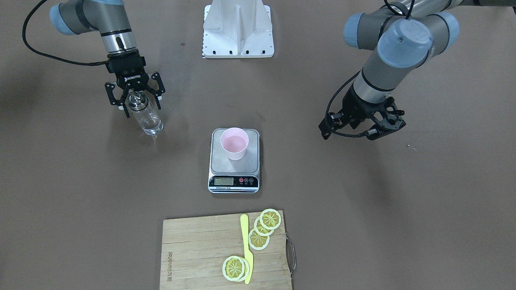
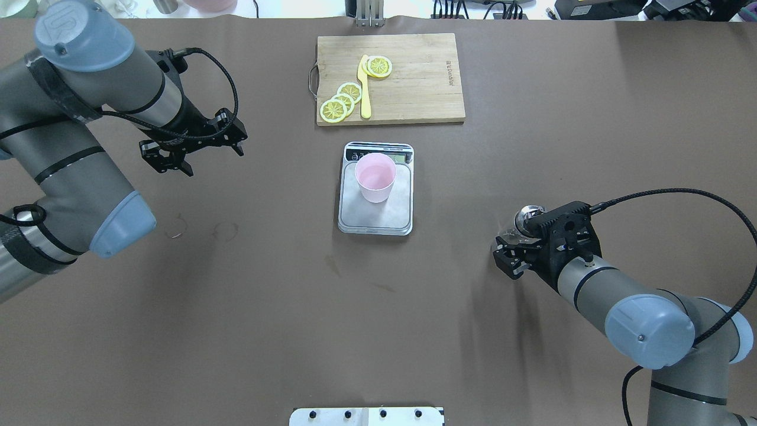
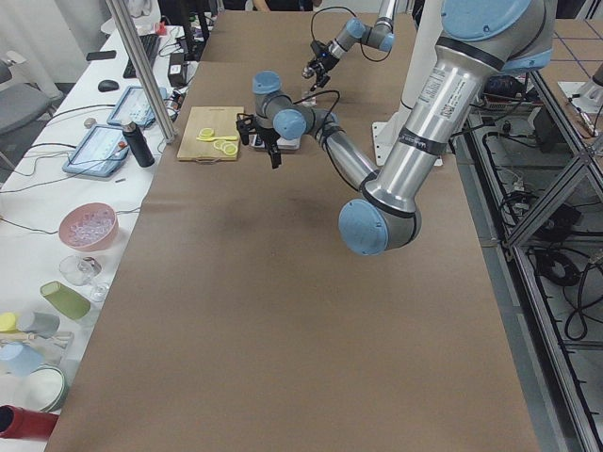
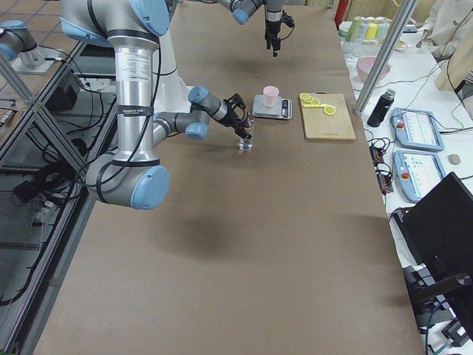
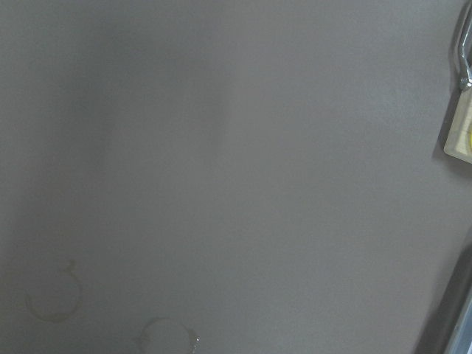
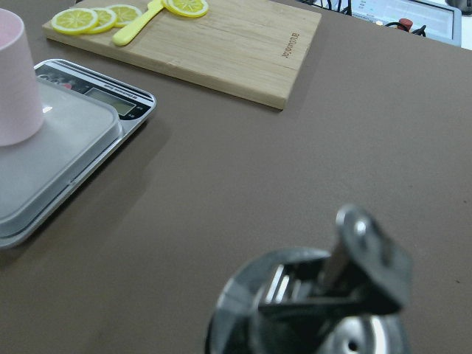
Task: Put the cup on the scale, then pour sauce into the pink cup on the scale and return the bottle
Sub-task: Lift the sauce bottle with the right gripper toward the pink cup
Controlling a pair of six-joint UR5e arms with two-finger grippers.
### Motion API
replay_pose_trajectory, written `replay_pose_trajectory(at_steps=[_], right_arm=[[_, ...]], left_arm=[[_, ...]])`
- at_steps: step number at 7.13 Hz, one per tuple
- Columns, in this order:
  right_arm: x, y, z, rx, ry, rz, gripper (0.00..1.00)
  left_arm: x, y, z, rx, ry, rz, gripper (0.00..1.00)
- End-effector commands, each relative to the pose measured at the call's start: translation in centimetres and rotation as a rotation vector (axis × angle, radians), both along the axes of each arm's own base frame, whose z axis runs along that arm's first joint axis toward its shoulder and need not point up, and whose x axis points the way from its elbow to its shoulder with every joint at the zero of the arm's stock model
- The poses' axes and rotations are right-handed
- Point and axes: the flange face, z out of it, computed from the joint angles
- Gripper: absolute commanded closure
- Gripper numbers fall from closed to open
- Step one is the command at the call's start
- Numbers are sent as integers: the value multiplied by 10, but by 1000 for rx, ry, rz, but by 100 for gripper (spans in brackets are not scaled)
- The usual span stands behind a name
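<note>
**Bottle back on the counter, cup on the scale**

From across the room, the pink cup (image 1: 234,143) stands upright on the steel platform of the scale (image 1: 219,162), toward the back of it, away from the display strip. The scale sits in the middle of the brown counter (image 1: 363,225).

The bottle (image 1: 147,119) stands well off to the robot's right of the scale, base on the counter, with clear sauce (image 1: 152,126) filling only its lower part. The right gripper (image 1: 141,105) hangs just over it, fingers spread wide on either side of the shiny metal cap, and they do not seem to press on the bottle. The right wrist view shows that cap close up and blurred, with the scale and cup beyond it.

The left gripper (image 2: 210,157) hovers above bare counter on the other side, well apart from the scale, spread open with nothing in it.

On the far side of the scale from the robot lies a wooden cutting board (image 1: 193,249) carrying lemon slices (image 1: 270,218) and a yellow knife (image 1: 246,251).
</note>
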Motion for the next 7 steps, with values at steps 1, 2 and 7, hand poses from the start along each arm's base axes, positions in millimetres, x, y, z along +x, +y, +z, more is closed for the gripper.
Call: replay_pose_trajectory(at_steps=[1,2,7], right_arm=[[-8,-5,2,-1,5,5,8],[-8,-6,4,-2,9,4,8],[2,-25,-24,0,-33,-35,100]], left_arm=[[0,-1,2,-2,-3,-1,2],[0,-2,2,1,-6,-2,2],[-1,-3,3,17,-12,3,2]])
